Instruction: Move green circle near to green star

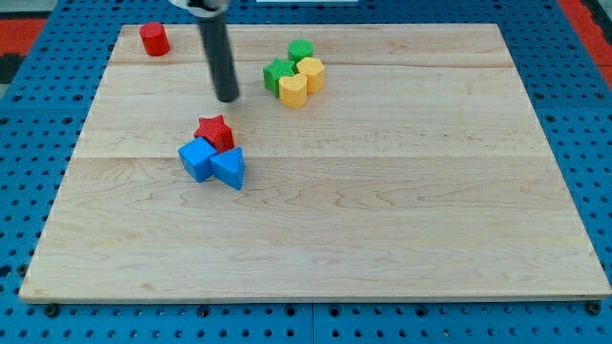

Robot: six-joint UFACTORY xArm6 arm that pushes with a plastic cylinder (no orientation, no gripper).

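Observation:
The green circle (300, 50) sits near the view's top centre of the wooden board (382, 191). The green star (279, 74) lies just below and left of it, close by or touching. A yellow hexagon-like block (312, 72) and a yellow heart-like block (294, 90) press against this cluster on its right and lower side. My tip (228, 97) rests on the board to the left of the green star, a short gap away, touching no block.
A red cylinder (154, 39) stands at the board's top left corner. A red star (214, 131), a blue cube (197, 159) and a blue triangle (229, 167) huddle together below my tip. Blue pegboard surrounds the board.

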